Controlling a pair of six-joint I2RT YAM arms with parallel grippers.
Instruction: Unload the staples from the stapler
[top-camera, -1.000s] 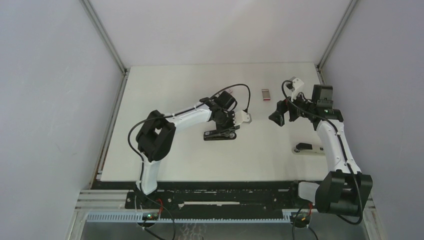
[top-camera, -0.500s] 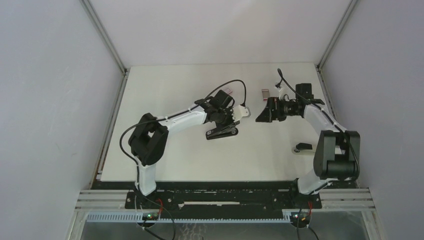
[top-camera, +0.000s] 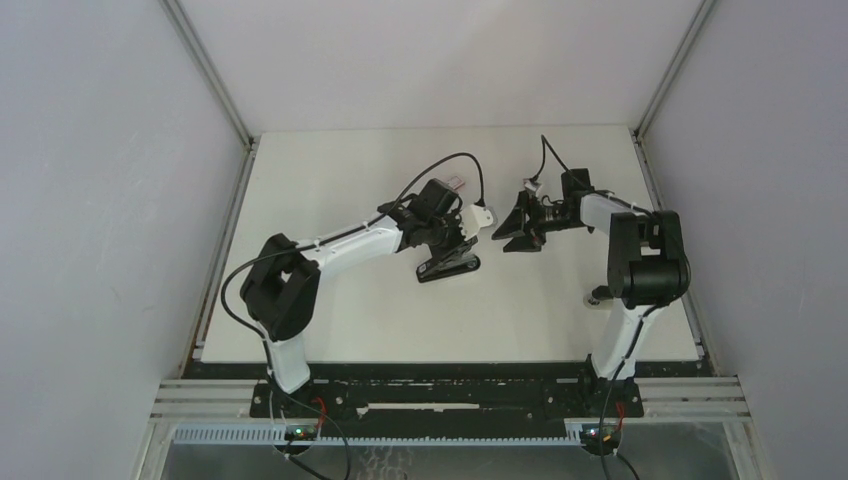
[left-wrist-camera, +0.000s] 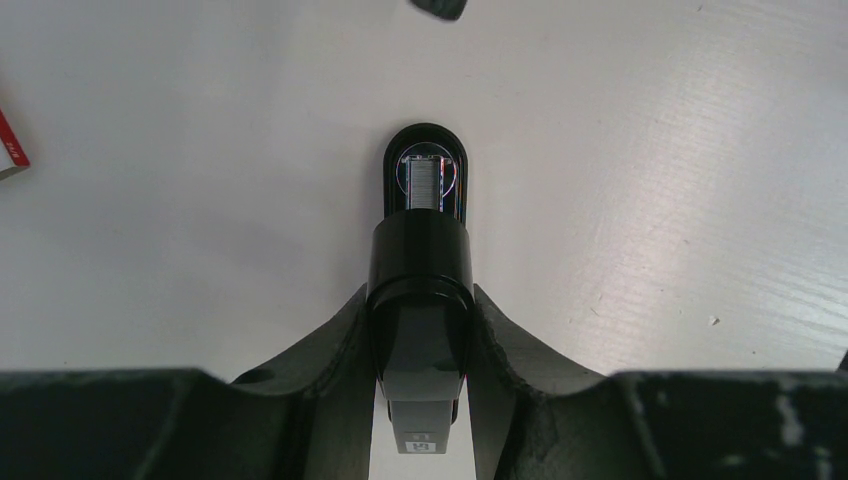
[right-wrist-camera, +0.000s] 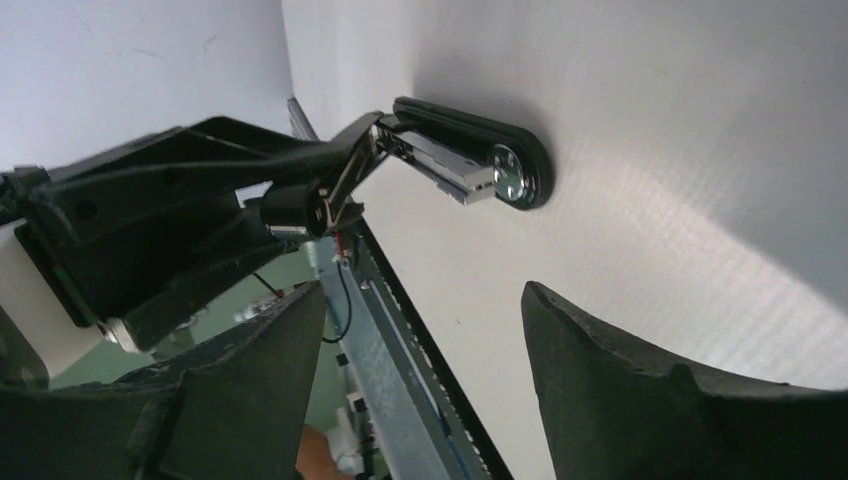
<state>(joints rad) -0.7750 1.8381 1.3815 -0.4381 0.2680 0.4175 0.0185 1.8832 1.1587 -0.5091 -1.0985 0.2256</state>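
Observation:
The stapler (top-camera: 448, 266) rests on the white table with its black upper arm lifted. My left gripper (top-camera: 446, 246) is shut on that arm. In the left wrist view the arm (left-wrist-camera: 420, 260) sits clamped between the two fingers (left-wrist-camera: 330, 340). Beyond it, the silver-grey staples (left-wrist-camera: 427, 186) lie in the exposed channel above the rounded black base. My right gripper (top-camera: 503, 238) hovers just right of the stapler, open and empty, pointing left at it. The right wrist view shows the stapler (right-wrist-camera: 470, 155) and its silver magazine ahead of the spread fingers (right-wrist-camera: 600, 370).
A small red-and-white box (top-camera: 455, 183) lies just behind the left gripper, and its corner shows at the left edge of the left wrist view (left-wrist-camera: 8, 152). A small black-and-white object (top-camera: 598, 294) lies near the right arm's upright link. Grey walls enclose the table.
The right arm has swung left, bringing its gripper close to the stapler, and its jaws have narrowed a little. The left gripper has shifted and turned slightly, keeping hold of the stapler.

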